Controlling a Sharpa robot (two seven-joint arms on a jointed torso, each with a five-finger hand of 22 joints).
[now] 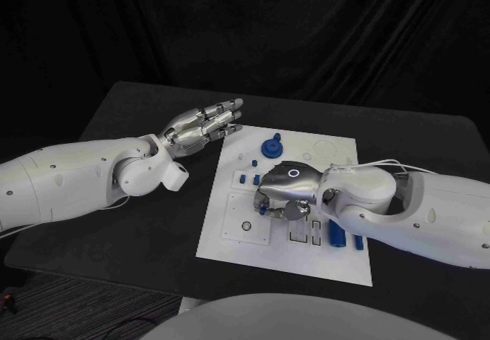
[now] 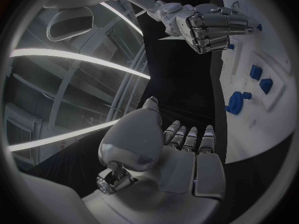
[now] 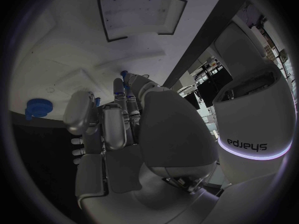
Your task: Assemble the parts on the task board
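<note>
The white task board (image 1: 306, 255) lies in the middle of the black table. My right hand (image 1: 284, 190) is curled over the board's middle with its fingertips raised above it. A small blue part (image 3: 96, 102) shows between its thumb and fingers, pinched there, and blue also peeks out under the fingers (image 1: 263, 207). My left hand (image 1: 199, 127) hovers off the board's far left corner, fingers stretched out and holding nothing. A blue gear (image 1: 272, 147) stands on the board's far side, between the two hands. From the left wrist I see my left hand (image 2: 187, 139), the gear (image 2: 235, 103) and my right hand (image 2: 212, 27).
Two long blue pieces (image 1: 337, 232) (image 1: 358, 241) lie by slots near the right forearm. Small blue pegs (image 1: 242, 179) (image 1: 252, 163) sit near the board's left edge. A square plate with a round hole is on the board ahead of the right hand. Bare black table (image 1: 133, 234) lies left of the board.
</note>
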